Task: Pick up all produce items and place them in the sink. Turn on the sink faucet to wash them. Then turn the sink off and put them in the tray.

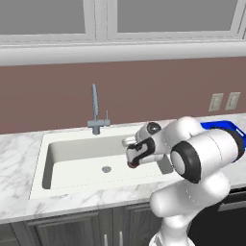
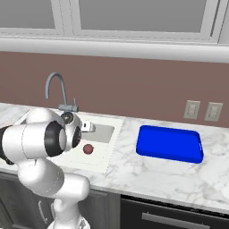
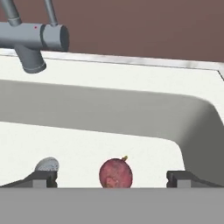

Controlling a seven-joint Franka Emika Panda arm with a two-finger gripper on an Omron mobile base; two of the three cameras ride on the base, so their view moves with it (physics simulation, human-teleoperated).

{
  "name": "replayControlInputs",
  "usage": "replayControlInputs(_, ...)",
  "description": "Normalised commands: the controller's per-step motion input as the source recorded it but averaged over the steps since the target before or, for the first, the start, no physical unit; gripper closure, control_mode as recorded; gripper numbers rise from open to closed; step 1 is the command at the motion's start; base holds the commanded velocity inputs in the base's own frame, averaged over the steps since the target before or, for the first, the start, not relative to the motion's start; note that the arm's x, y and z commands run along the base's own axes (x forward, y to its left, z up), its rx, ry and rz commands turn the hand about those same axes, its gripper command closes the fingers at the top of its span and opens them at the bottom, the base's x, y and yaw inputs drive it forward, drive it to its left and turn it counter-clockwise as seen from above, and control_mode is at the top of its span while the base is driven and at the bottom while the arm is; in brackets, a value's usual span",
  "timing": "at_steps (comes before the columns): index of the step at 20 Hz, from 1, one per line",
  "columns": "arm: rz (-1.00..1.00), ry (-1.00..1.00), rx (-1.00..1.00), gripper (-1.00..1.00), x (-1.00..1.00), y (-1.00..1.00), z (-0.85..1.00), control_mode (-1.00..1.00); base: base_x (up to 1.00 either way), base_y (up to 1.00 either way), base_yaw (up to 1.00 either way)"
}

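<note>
The produce item (image 3: 116, 173), a small dark red round fruit, lies on the floor of the off-white sink (image 1: 72, 158), right of the round drain (image 1: 106, 169). My gripper (image 1: 130, 153) hangs high over the basin's right half, well above the fruit (image 1: 130, 165), open and holding nothing. In the hand view the fruit sits between the two wide-apart fingertips (image 3: 43, 177), apart from both. The grey sink faucet (image 1: 96, 117) stands behind the basin, with no water running. The bright blue tray (image 2: 170, 143) rests on the counter right of the sink (image 2: 102, 133).
Marble counter (image 2: 147, 176) surrounds the basin. Two wall outlets (image 2: 202, 110) sit on the brown backsplash above the tray. Upper cabinets hang overhead. My arm's elbow (image 1: 202, 153) bulks over the sink's right edge and hides part of the tray (image 1: 222, 127).
</note>
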Motion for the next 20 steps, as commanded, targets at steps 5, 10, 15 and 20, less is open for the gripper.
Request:
replayControlInputs(5,0.03,-0.09,0.0,-1.0,-0.47,0.04,0.73,-1.0,0.0,0.0,0.0)
replayControlInputs(10,0.01,-0.07,0.0,-1.0,-0.47,0.07,0.78,-1.0,0.0,0.0,0.0)
replayControlInputs(15,0.0,-0.01,0.0,-1.0,-0.36,0.23,0.75,-1.0,0.0,0.0,0.0)
replayControlInputs(20,0.0,0.0,0.02,-1.0,-0.04,0.12,0.17,-1.0,0.0,0.0,0.0)
